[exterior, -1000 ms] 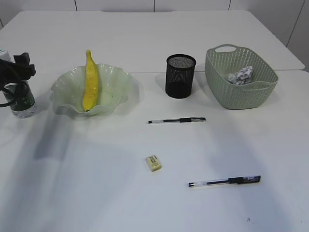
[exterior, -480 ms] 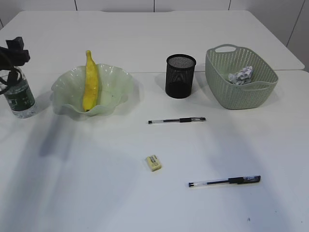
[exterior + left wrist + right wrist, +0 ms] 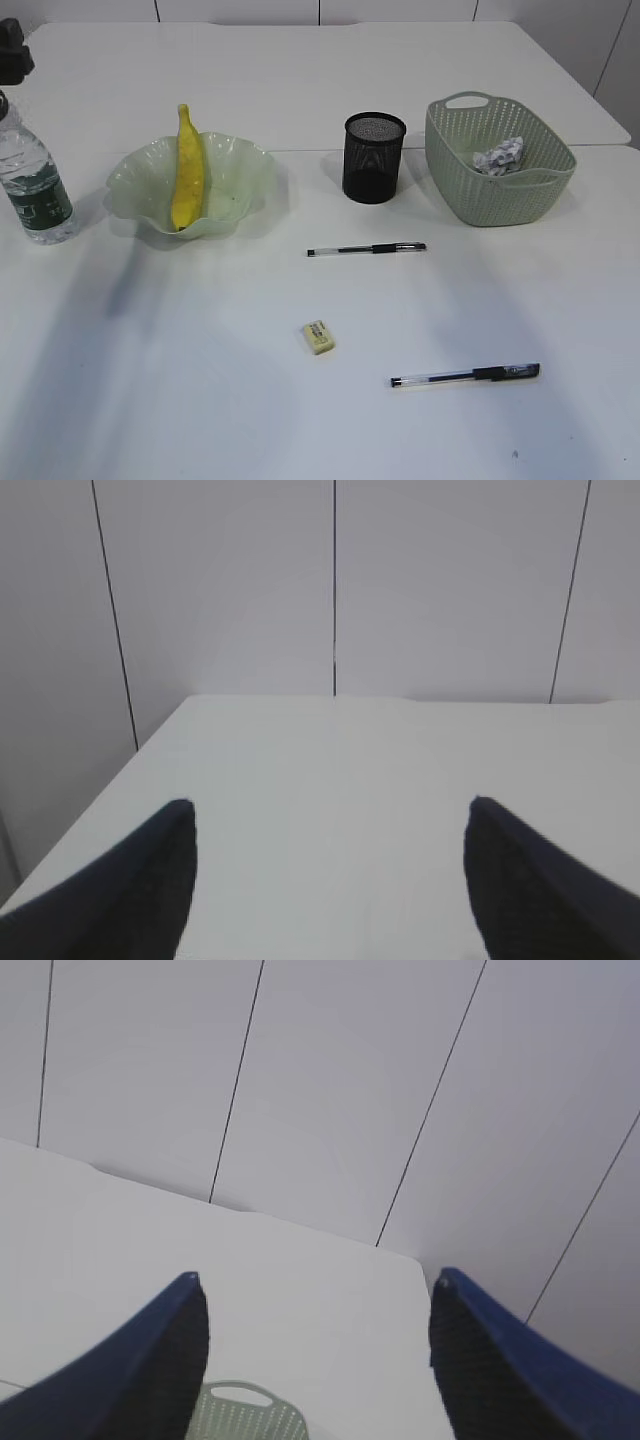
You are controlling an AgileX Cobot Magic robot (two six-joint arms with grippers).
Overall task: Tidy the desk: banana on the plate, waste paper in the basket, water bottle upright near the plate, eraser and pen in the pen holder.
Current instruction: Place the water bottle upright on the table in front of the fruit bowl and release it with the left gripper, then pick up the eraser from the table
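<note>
You had both sets of fingers spread wide with nothing between them: the left gripper (image 3: 330, 880) looked out over bare tabletop (image 3: 200, 400), and the right gripper had the basket's handle at the bottom of its view. The banana (image 3: 187, 170) lay in the plate (image 3: 240, 165), and the water bottle (image 3: 32, 190) stood upright just left of it. The waste paper (image 3: 499, 155) sat in the basket (image 3: 460, 150). The eraser (image 3: 318, 337) and two pens (image 3: 366, 249) (image 3: 465, 375) lay flat in front of the pen holder (image 3: 374, 157).
</note>
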